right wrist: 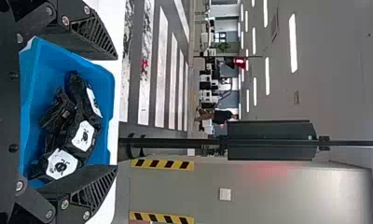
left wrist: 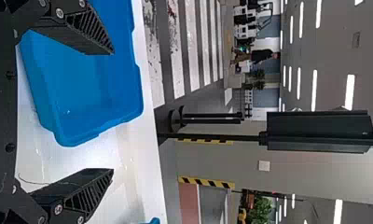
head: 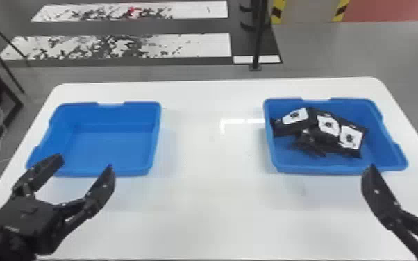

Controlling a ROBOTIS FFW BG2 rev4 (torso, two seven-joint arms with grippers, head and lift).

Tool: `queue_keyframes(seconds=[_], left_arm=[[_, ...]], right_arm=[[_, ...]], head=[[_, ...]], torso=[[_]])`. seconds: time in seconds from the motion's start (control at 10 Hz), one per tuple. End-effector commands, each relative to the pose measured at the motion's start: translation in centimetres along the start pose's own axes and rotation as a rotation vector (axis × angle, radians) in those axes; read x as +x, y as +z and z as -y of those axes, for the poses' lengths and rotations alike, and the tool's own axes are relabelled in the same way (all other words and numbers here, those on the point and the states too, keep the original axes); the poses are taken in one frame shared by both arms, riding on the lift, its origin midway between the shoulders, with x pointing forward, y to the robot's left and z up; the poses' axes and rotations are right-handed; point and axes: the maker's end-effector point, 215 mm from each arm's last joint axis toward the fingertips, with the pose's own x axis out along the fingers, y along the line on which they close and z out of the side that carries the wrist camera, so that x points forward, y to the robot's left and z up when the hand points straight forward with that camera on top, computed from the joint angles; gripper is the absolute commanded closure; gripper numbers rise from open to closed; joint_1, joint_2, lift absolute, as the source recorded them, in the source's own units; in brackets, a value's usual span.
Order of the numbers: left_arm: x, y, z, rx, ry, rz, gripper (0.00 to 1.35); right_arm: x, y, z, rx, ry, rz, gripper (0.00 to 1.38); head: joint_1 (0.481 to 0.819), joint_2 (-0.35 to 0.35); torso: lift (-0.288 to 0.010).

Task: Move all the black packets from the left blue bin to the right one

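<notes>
Black packets (head: 328, 125) heaped in the right bin (head: 323, 170); none seen in the left bin (head: 132, 171). Transfer looks complete, nothing left to carry. Left gripper (head: 83, 165), right gripper (right wrist: 115, 112): both spread wide, unloaded.

A white table (head: 211, 201) with rounded corners stands on a gray floor (head: 357, 52). Beyond the table — scuffed white stripes (head: 211, 45), a slim black pole (head: 258, 40) and a gray wall (left wrist: 315, 175) with yellow-and-black bands (head: 278, 12). Left of the table, a dark frame (head: 11, 119). High beyond the table — bright strip lights (right wrist: 293, 42) on the ceiling (right wrist: 334, 28).
</notes>
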Motion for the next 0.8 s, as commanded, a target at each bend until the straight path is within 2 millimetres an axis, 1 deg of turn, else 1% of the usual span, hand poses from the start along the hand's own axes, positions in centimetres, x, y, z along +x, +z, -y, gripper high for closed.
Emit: queue_keyframes(seconds=[0.0,0.7], left_arm=[[-0.02,0.11,-0.01,-0.001,0.002,0.002,0.16],[-0.03,-0.35,0.17,-0.007,-0.001,-0.012,0.16]], right_arm=[[0.0,0.05,-0.01,0.003,-0.002,0.002,0.21],[0.0,0.04,-0.02,0.001,-0.002,0.001,0.21]], head=[[0.695,0.042],[0.695,0.043]], torso=[[-0.14],[-0.14]])
